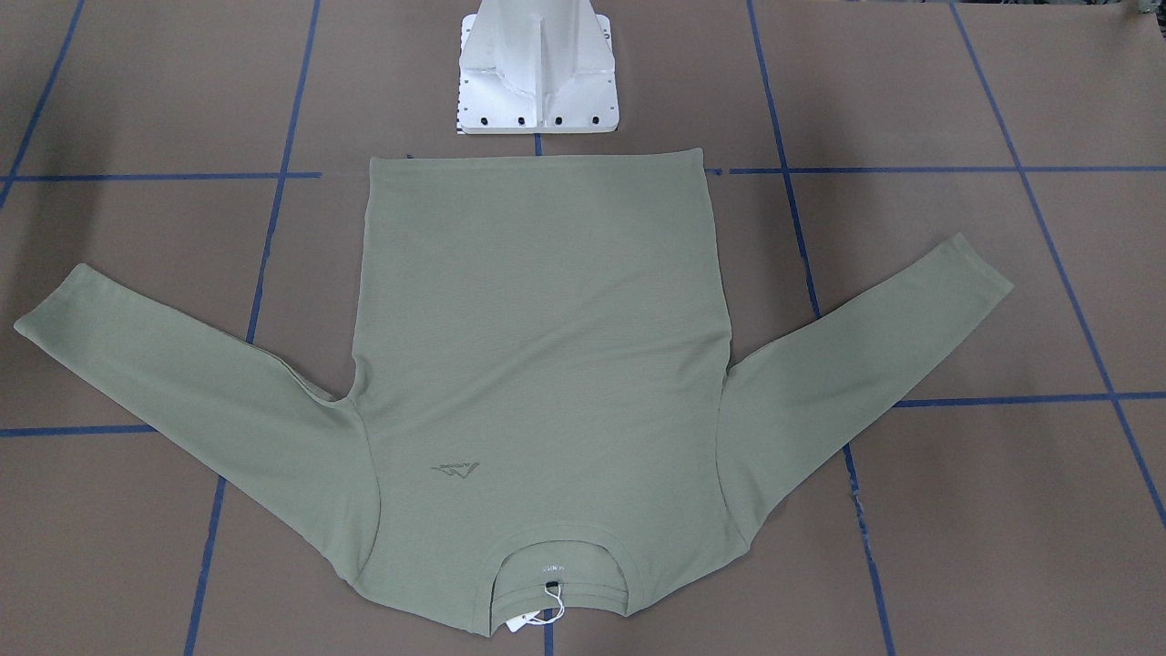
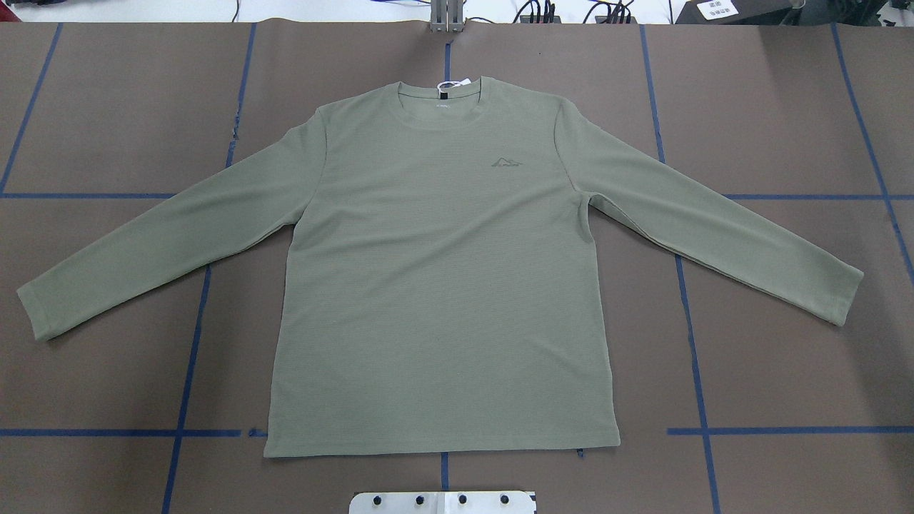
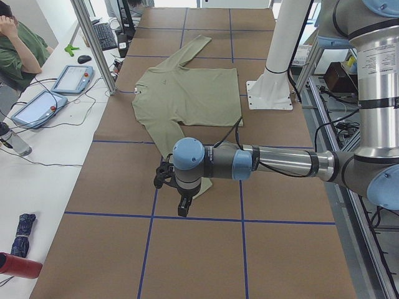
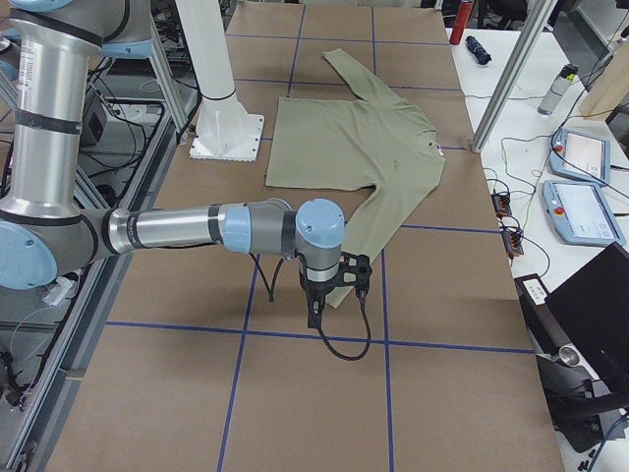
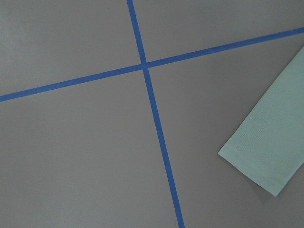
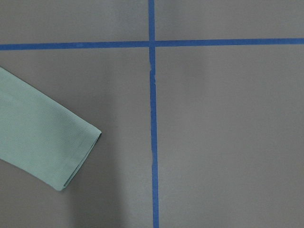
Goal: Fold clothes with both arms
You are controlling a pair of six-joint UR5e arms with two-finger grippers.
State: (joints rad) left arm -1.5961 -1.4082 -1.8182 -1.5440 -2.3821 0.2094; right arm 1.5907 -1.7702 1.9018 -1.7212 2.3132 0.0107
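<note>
The sage-green long-sleeved shirt (image 2: 443, 285) lies flat and face up on the brown table, sleeves spread. Its neck and white hang tag (image 2: 446, 84) are at the far edge from the robot. The shirt also shows in the front view (image 1: 547, 346). My left gripper (image 3: 181, 204) hangs over the table beside the left cuff (image 5: 266, 152). My right gripper (image 4: 314, 307) hangs beside the right cuff (image 6: 52, 142). Neither touches the cloth. Both grippers show only in the side views, so I cannot tell whether they are open or shut.
The white pedestal base (image 1: 537, 82) stands just behind the hem. Blue tape lines (image 2: 689, 321) grid the table. A side table with tablets (image 3: 68, 78) and cables runs along the far edge, with a person (image 3: 19, 50) seated there.
</note>
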